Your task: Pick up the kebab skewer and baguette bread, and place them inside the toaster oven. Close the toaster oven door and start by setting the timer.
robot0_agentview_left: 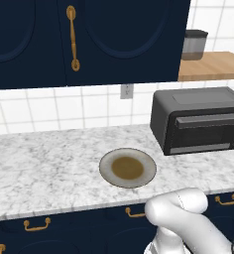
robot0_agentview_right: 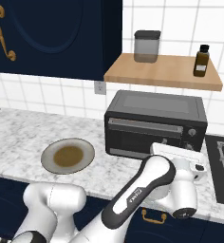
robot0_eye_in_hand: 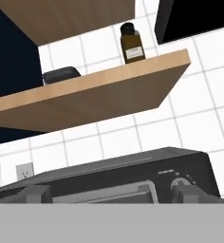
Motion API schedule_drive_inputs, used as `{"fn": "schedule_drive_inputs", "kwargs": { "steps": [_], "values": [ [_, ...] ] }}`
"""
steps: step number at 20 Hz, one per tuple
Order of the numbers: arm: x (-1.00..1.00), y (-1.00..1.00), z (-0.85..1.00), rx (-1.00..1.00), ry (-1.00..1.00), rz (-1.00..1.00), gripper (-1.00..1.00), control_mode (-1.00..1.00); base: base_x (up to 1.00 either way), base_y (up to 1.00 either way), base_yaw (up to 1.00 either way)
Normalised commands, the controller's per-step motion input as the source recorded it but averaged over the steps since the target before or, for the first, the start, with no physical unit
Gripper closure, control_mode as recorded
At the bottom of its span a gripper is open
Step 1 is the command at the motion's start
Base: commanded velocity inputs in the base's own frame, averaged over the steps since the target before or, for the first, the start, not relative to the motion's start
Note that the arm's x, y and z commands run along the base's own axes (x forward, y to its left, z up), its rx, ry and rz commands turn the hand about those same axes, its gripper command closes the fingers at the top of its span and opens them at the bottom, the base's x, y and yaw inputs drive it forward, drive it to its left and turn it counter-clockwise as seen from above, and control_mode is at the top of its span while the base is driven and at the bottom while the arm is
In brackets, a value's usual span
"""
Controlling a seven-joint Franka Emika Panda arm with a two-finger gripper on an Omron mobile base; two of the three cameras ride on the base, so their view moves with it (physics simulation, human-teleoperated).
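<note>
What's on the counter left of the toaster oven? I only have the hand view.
Observer: A round plate with a brown centre, on the marble counter.
Operator: Oven door state?
Observer: The toaster oven door is shut, upright against the front.
Operator: Anything to its right?
Observer: A black stovetop sits just past the toaster oven.

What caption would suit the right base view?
White robot arm reaching toward a closed toaster oven, beside an empty plate on the marble counter.
</note>
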Motion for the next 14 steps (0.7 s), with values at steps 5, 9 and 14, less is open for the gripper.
{"fn": "schedule_drive_inputs", "kwargs": {
  "steps": [5, 9, 14],
  "values": [
    [0.2, -0.47, 0.0, 0.0, -0.02, 0.0, -1.0, -1.0, 0.0, 0.0, 0.0],
    [0.33, -0.44, -0.02, -0.02, 0.0, 0.0, -1.0, -1.0, 0.0, 0.0, 0.0],
    [0.31, -0.25, -0.06, -0.05, 0.0, 0.0, -1.0, -1.0, 0.0, 0.0, 0.0]
  ]
}}
